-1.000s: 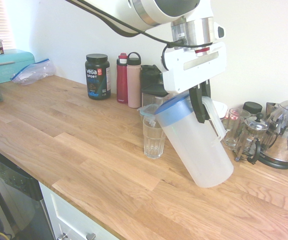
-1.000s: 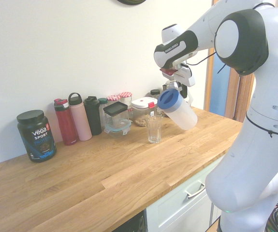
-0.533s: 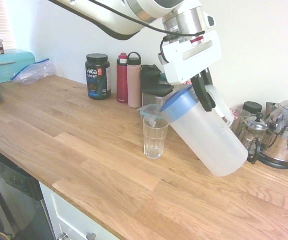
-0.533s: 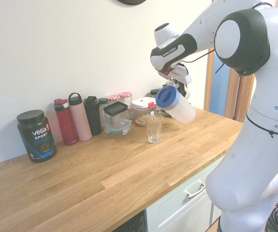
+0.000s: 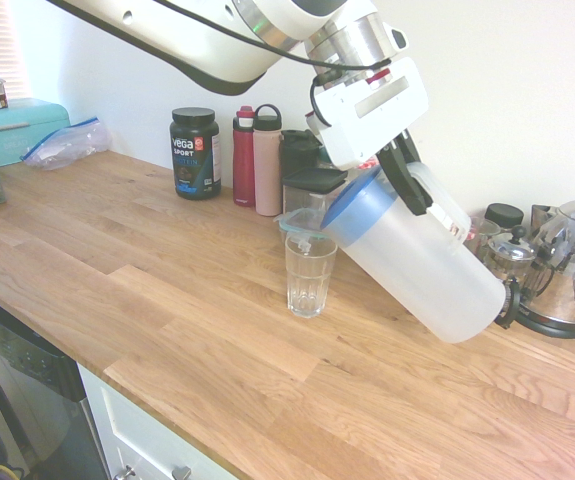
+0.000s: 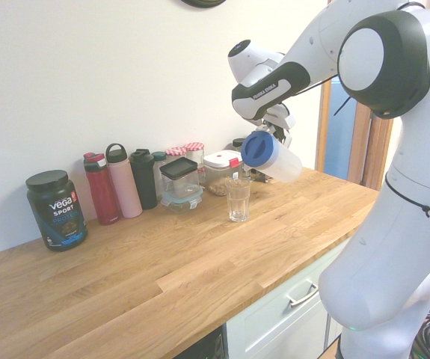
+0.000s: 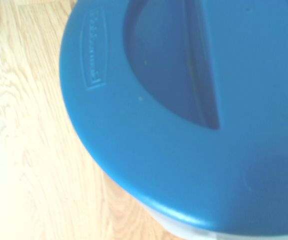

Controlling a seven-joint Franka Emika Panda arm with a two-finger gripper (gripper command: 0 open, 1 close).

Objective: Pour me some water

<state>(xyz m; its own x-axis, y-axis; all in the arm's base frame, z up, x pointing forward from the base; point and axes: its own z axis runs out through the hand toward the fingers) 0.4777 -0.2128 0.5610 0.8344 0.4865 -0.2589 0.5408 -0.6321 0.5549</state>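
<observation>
Jug [image 5: 417,255] of frosted plastic hangs tilted above your counter [image 5: 167,290], jaws of the gripper [image 5: 404,178] clamped on its handle. Its blue lid [image 5: 352,205] leans over a glass [image 5: 309,273] near the counter's back edge; water isn't visible.

Jug [image 5: 422,255] tilted further toward level, base higher, lid [image 5: 359,200] above the glass [image 5: 309,272].

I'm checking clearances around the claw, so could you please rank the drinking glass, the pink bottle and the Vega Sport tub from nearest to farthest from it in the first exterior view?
Measured from the claw, shut on the jug's handle:
1. Drinking glass, just below the jug's blue lid.
2. Pink bottle, against the wall in the bottle row.
3. Vega Sport tub, at the row's far end.
</observation>
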